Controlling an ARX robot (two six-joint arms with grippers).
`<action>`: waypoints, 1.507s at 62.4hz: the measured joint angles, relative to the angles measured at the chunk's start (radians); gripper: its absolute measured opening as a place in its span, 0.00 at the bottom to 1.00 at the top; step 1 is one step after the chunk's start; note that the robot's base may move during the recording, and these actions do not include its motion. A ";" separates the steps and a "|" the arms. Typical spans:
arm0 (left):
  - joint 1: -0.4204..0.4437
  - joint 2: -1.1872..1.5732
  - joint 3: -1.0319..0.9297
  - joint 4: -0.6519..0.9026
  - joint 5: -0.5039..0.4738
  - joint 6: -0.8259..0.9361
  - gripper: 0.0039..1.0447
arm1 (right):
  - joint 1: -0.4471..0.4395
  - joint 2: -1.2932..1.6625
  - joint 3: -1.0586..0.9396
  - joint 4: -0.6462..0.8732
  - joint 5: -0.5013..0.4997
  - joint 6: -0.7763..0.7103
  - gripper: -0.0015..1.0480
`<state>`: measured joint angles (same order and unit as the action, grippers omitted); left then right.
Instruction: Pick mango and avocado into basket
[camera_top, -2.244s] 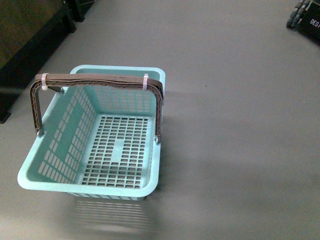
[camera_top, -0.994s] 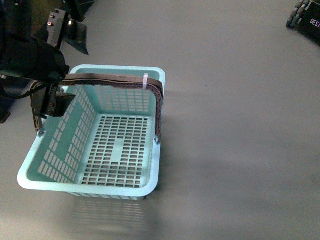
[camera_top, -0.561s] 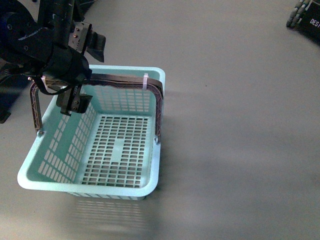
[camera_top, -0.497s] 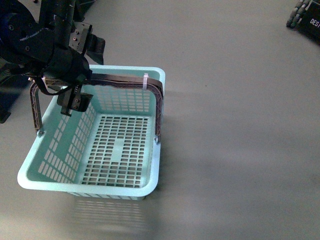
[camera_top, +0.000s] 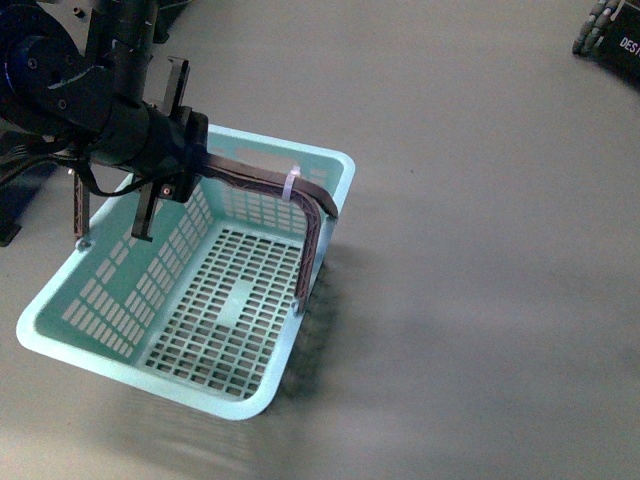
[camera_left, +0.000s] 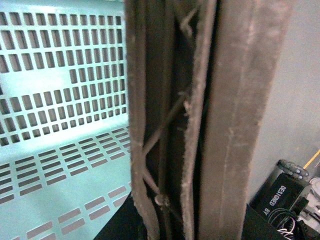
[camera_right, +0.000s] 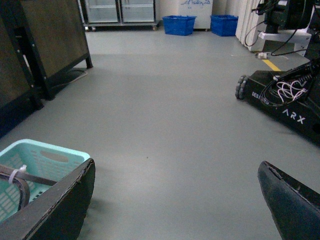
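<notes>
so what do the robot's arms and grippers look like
The left arm is black, built of bulky rounded housings with a bluish sheen, with thin black cables looping beside it. The left gripper is black with flat, slim plates. The right gripper shows two dark, curved-edged fingers with pale, scuffed rims.

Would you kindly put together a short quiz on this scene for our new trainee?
1. True or false: the mango already lies in the basket.
2. Which part of the basket is the left gripper at? A: its slotted floor. B: its brown handles. C: its near rim.
3. Fill in: in the right wrist view the right gripper stands ___, with nothing between its fingers.
Key: 1 false, the basket is empty; 2 B; 3 open.
</notes>
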<state>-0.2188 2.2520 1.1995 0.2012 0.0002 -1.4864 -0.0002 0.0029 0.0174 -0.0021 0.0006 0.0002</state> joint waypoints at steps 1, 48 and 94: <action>0.003 -0.018 -0.014 0.001 0.002 -0.001 0.16 | 0.000 0.000 0.000 0.000 0.000 0.000 0.92; 0.235 -0.990 -0.245 -0.349 0.192 -0.093 0.16 | 0.000 0.000 0.000 0.000 0.000 0.000 0.92; 0.247 -1.076 -0.237 -0.408 0.195 -0.113 0.16 | 0.000 0.000 0.000 0.000 0.000 0.000 0.92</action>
<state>0.0284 1.1763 0.9630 -0.2066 0.1947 -1.5990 -0.0002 0.0029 0.0174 -0.0021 0.0006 0.0002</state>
